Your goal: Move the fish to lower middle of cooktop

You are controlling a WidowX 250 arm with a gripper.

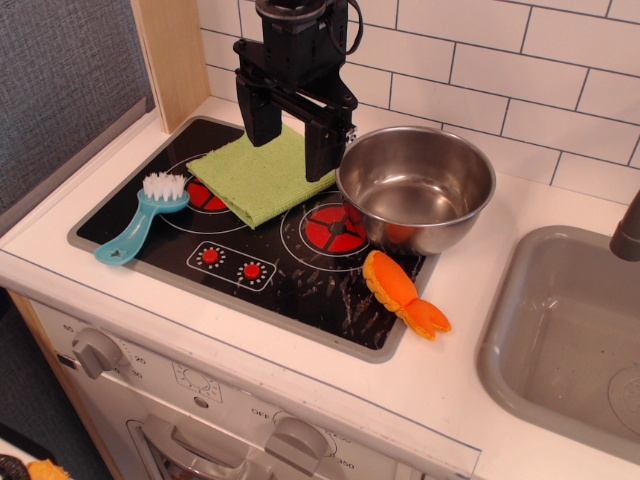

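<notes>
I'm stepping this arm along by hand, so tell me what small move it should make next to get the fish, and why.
Probably swing the claw forward and to the right until it hangs over the fish. The claw is open and empty above the green cloth at the back of the cooktop, while the fish lies at the front right corner, its tail over the rim, just in front of the steel bowl.

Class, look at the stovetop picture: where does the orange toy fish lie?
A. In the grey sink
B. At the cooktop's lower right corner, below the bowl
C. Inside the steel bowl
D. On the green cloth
B: the fish lies over the lower right corner of the cooktop, just below the steel bowl.
</notes>
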